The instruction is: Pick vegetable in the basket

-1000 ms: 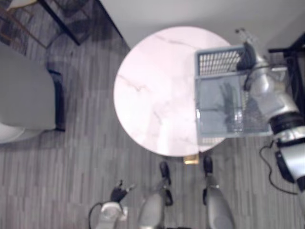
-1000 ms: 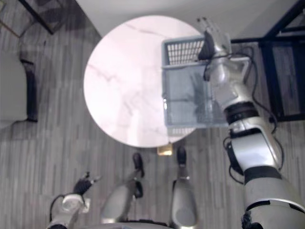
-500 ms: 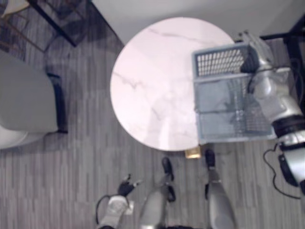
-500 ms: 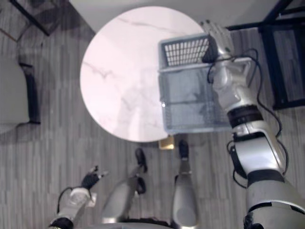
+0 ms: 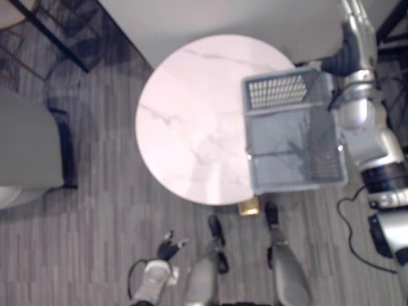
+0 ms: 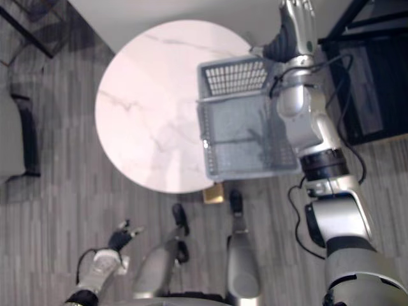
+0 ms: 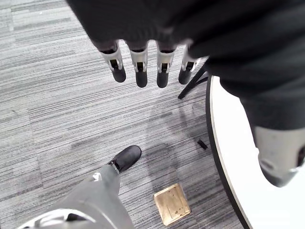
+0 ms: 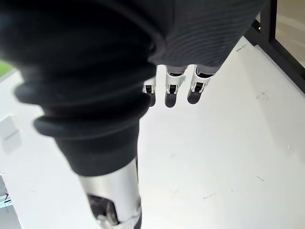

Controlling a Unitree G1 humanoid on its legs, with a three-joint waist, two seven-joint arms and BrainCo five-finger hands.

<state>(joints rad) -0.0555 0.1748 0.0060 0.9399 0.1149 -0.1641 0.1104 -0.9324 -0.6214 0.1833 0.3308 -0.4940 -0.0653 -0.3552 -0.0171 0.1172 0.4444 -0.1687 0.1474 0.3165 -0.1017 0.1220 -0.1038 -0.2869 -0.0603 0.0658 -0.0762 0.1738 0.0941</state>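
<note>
Two hands, both with nothing in them. Nearest, low above the grey plank floor [image 7: 57,109] on the robot's left, short of the table's near edge: left hand [image 6: 121,237], fingers [image 7: 141,69] straight in a loose row, thumb apart, closed on nothing. Below it on the floor, a small square wood-coloured plate [image 7: 172,204], just by the table's near edge, any marking on it too small to read.

Next, round white table [image 5: 191,121] with faint grey veining. At its right edge, grey mesh basket [image 5: 277,91], far wall latticed, right part jutting out past the table's right edge, near wall reaching past the near-right edge. On the basket's floor a dark streak [image 5: 298,148], too blurred to tell as vegetable or shadow. Right forearm alongside and above the basket's right rim, contact impossible to judge. Well off the table's left edge, a grey padded chair [image 5: 29,150].

Farthest, beyond the basket's far right corner: right hand [image 6: 294,29], raised over a plain white surface [image 8: 214,157], fingers [image 8: 171,93] straight and side by side, thumb apart, grasping nothing. Beside that hand, off the table's right side, a black frame [image 6: 373,70].
</note>
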